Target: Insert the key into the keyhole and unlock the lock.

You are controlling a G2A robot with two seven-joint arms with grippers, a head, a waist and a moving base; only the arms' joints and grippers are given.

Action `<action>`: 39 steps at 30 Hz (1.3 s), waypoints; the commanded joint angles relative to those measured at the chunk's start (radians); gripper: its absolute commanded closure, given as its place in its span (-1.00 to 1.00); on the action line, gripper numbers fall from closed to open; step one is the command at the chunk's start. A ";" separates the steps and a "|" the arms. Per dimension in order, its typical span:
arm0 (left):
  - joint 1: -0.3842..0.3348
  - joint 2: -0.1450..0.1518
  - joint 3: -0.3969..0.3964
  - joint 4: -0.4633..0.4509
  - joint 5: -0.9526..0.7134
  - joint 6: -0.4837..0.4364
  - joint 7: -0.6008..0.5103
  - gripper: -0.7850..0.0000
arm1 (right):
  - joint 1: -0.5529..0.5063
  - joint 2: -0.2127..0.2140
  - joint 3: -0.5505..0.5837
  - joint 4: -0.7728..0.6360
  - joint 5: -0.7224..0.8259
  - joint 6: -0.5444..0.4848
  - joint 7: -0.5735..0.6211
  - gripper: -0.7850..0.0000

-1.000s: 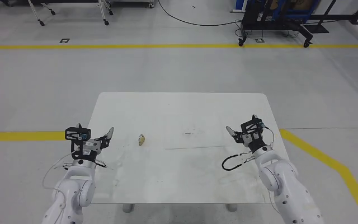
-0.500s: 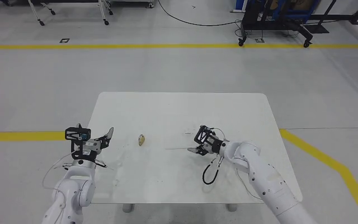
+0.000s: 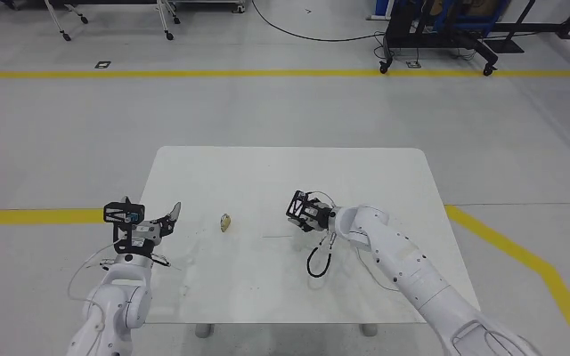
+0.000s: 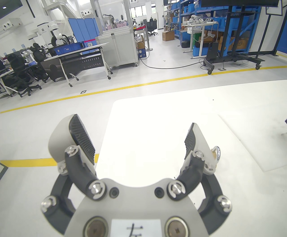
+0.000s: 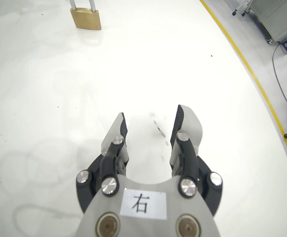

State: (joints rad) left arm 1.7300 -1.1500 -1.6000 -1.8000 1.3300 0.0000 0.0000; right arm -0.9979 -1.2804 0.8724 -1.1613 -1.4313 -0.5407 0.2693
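Right pincer (image 5: 151, 115) over middle of table (image 3: 356, 178), jaws apart, gripping nothing. Thin grey key (image 5: 160, 131) lies flat on tabletop in gap between my fingers, closer to one finger; blurred, cannot tell if touching. Brass padlock (image 5: 86, 19) lies flat on table between my two pincers, well apart from right one. Left pincer (image 4: 133, 122) at left table edge, jaws wide, empty; padlock shackle peeks past one finger.

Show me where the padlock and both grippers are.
padlock (image 5: 85, 19), right wrist view, on its brass body.
right gripper (image 5: 151, 113), right wrist view, midway between fingertips.
left gripper (image 4: 134, 123), left wrist view, midway between fingertips.
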 commanded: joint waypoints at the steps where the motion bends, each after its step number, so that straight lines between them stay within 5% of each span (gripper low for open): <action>1: 0.000 0.000 0.000 0.000 0.000 0.000 0.000 -1.00 | 0.017 -0.006 -0.010 0.014 0.002 0.003 0.007 0.07; 7: 0.000 0.000 0.000 0.000 0.000 0.000 0.000 -1.00 | 0.062 -0.020 -0.035 0.064 0.009 -0.023 0.039 0.51; 19: 0.000 0.000 0.000 0.000 0.000 0.000 0.000 -1.00 | 0.108 -0.028 -0.034 0.126 0.042 -0.092 0.042 0.25; 26: 0.000 0.000 0.000 0.000 0.000 0.000 0.000 -1.00 | 0.115 -0.029 -0.041 0.146 0.018 -0.084 0.057 0.62; 31: 0.000 0.000 0.000 0.000 0.000 0.000 0.000 -1.00 | 0.128 -0.040 -0.059 0.170 0.027 -0.088 0.063 0.65; 34: 0.000 0.000 0.000 0.000 0.000 0.000 0.000 -1.00 | 0.134 -0.044 -0.065 0.179 0.026 -0.085 0.055 1.00; 39: 0.000 0.000 0.000 0.000 0.000 0.000 0.000 -1.00 | 0.121 -0.036 -0.051 0.158 0.007 -0.082 0.018 1.00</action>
State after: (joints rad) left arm 1.7300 -1.1500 -1.6000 -1.8000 1.3300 0.0000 0.0000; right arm -0.8734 -1.3190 0.8168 -0.9980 -1.4213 -0.6241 0.2913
